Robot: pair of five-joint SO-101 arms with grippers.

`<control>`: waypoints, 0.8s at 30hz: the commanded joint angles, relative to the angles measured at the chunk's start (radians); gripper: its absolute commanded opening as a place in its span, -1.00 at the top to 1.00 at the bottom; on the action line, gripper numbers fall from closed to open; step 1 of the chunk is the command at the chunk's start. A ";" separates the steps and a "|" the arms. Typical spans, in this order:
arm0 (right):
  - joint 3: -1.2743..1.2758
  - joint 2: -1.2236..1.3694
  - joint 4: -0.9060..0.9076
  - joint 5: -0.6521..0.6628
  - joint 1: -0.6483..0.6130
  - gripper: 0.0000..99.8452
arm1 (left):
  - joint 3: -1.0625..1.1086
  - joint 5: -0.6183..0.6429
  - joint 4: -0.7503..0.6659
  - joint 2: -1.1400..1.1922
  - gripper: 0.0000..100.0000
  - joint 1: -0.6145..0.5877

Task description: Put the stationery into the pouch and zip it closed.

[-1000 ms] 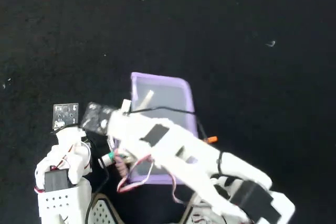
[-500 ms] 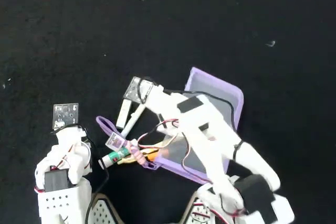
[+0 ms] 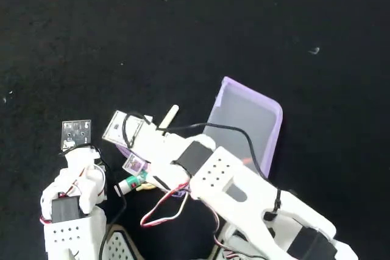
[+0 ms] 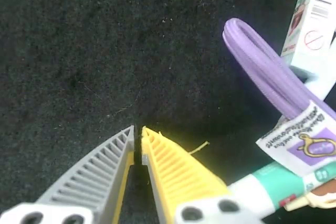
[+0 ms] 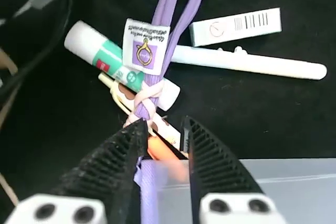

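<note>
The left gripper (image 4: 137,134) hung over the black tabletop (image 4: 79,51), jaws together. Nearby lay a purple strap (image 4: 262,72), its tag (image 4: 299,142) and a glue stick (image 4: 278,182).

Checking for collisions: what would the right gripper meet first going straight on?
The right gripper would probably meet the orange item at the pouch corner, between its jaws; strap knot just beyond.

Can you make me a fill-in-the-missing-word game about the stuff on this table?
1. The pouch is the colour ___.
2. The table under it is the colour ___.
3. The white pen lies ___ the pouch, not in it.
Missing words: purple; black; outside.
</note>
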 commanded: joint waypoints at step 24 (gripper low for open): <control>0.260 -0.035 -0.364 -0.098 -0.003 0.77 | 0.022 0.009 -0.018 -0.005 0.94 0.010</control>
